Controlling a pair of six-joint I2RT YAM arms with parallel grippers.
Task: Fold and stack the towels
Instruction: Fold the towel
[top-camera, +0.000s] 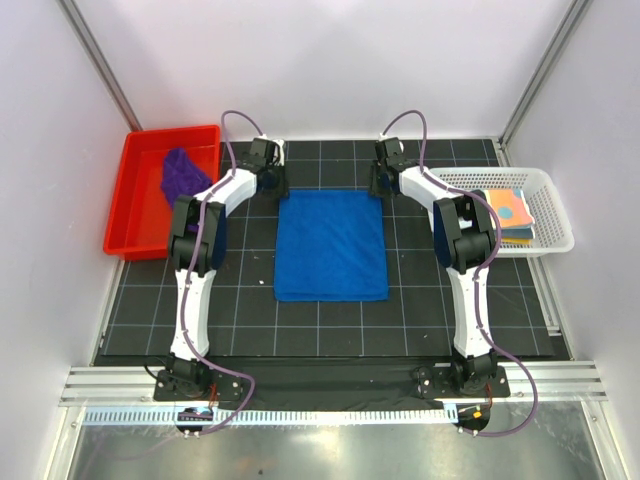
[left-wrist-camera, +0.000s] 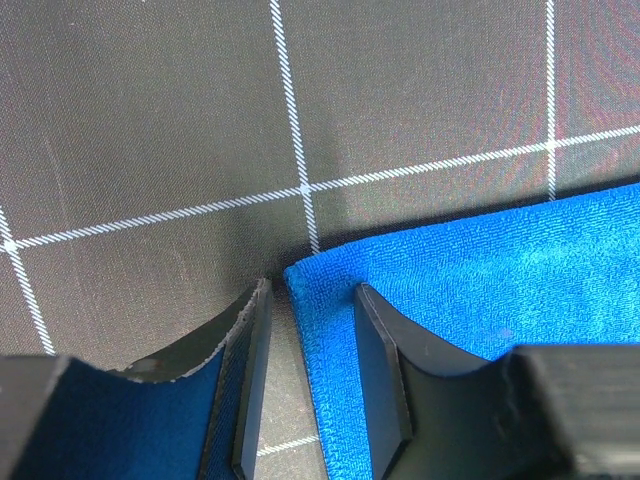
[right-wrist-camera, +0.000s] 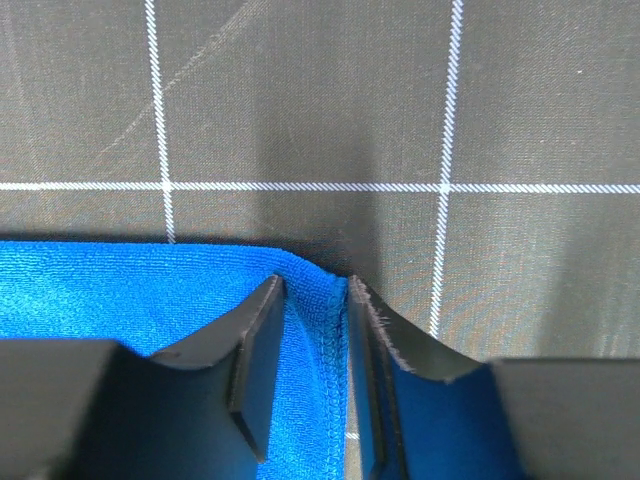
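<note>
At the far left corner of the tabletop (top-camera: 140, 310), the red tray (top-camera: 130, 215) holds the purple towel (top-camera: 181, 175) in a loose heap, not yet folded. Just right of it, my left gripper (left-wrist-camera: 312, 300) is down at the far left corner of the blue towel (top-camera: 331, 245). Its jaws are spread, one finger on the bare mat and the other over the cloth, gripping nothing. The blue towel lies flat in the middle of the tabletop, and I'd judge its next fold hasn't begun. My right gripper (right-wrist-camera: 312, 285) straddles the far right corner hem with a narrower gap, and I cannot tell whether it has bitten. By the right edge, the white basket (top-camera: 560, 212) holds the patterned towel (top-camera: 512, 212), apparently folded. So I reckon most of the work remains.
</note>
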